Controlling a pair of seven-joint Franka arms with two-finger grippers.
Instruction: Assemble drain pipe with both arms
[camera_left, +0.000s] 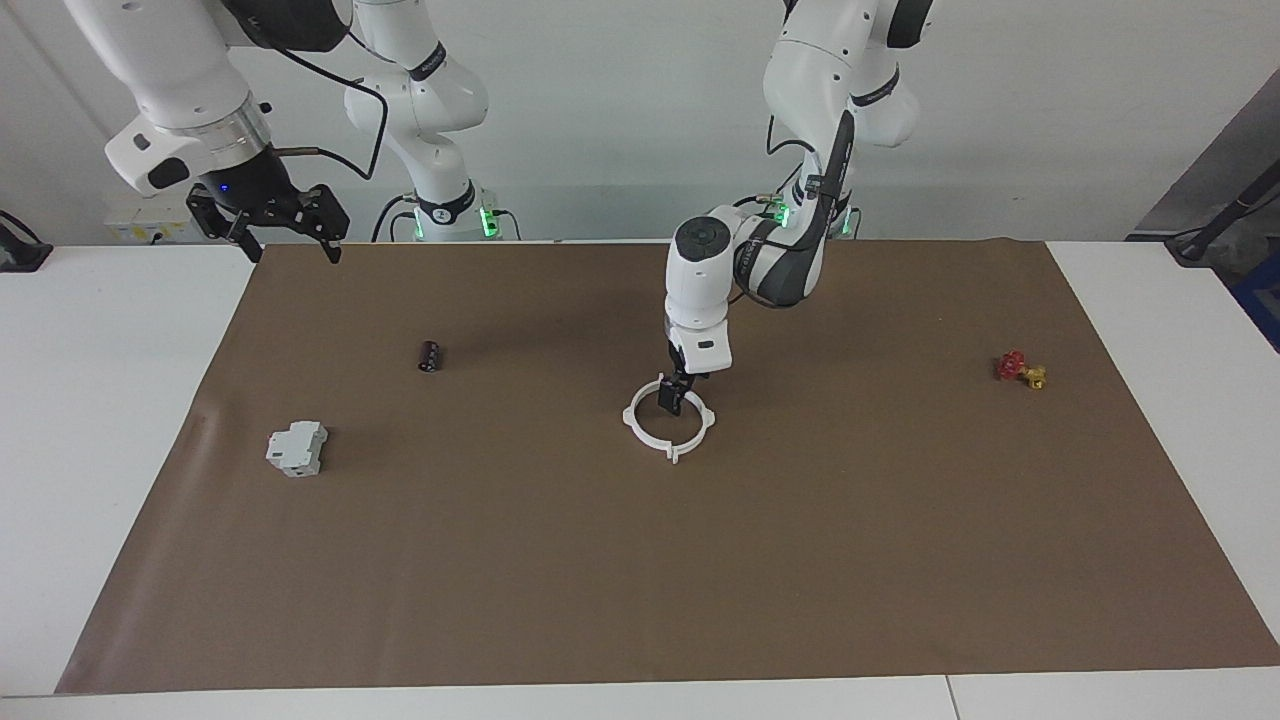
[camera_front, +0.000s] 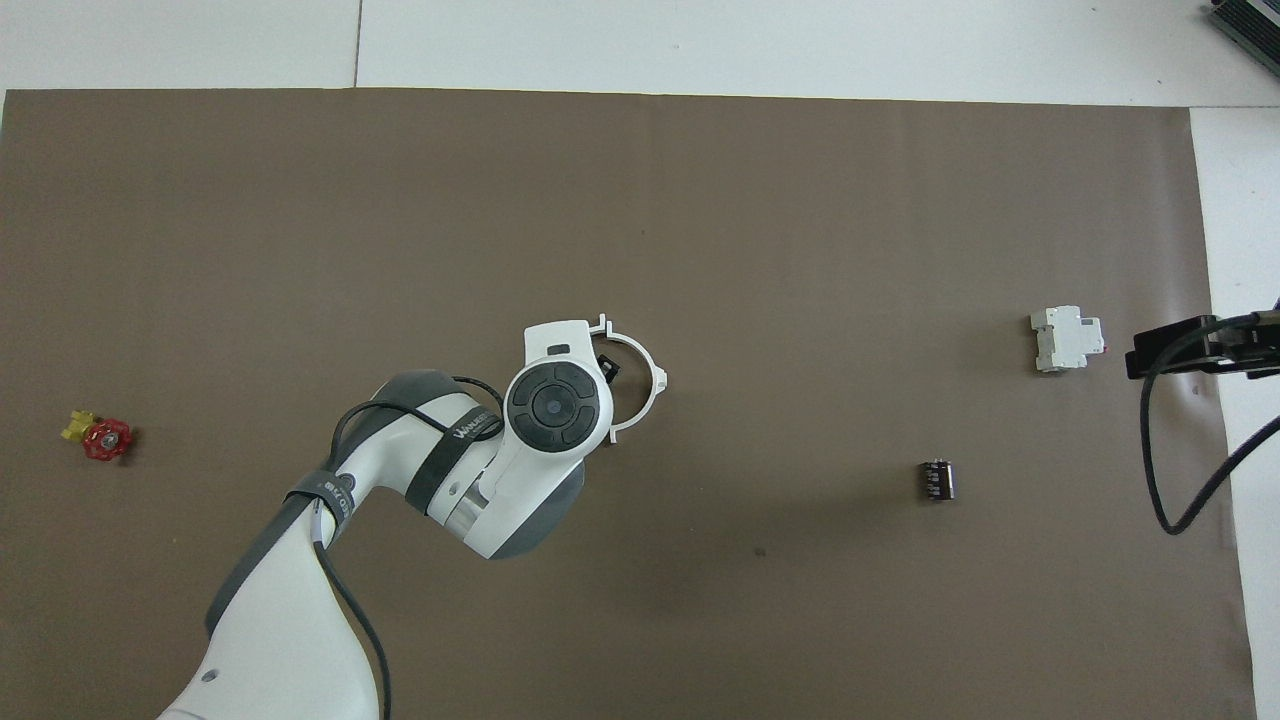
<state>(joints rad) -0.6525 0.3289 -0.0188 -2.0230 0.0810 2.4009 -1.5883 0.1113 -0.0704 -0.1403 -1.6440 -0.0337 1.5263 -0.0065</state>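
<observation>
The drain pipe (camera_left: 645, 437) lies as one flat white ring with outward tabs in the middle of the brown mat; in the overhead view only its arc (camera_front: 655, 392) shows beside the wrist. My left gripper (camera_left: 676, 393) points down at the ring's rim on the side nearer the robots. It is open, its fingers astride the rim, and one fingertip (camera_front: 607, 368) shows inside the ring. My right gripper (camera_left: 290, 240) hangs open and empty, high over the middle of the mat's edge at the right arm's end, where that arm waits. Just its tip (camera_front: 1150, 355) shows from overhead.
A grey-white blocky box (camera_left: 297, 448) (camera_front: 1067, 339) and a small black cylinder (camera_left: 429, 356) (camera_front: 936, 479) lie toward the right arm's end. A small red and yellow part (camera_left: 1020, 369) (camera_front: 100, 437) lies toward the left arm's end. The brown mat (camera_left: 640, 580) covers most of the white table.
</observation>
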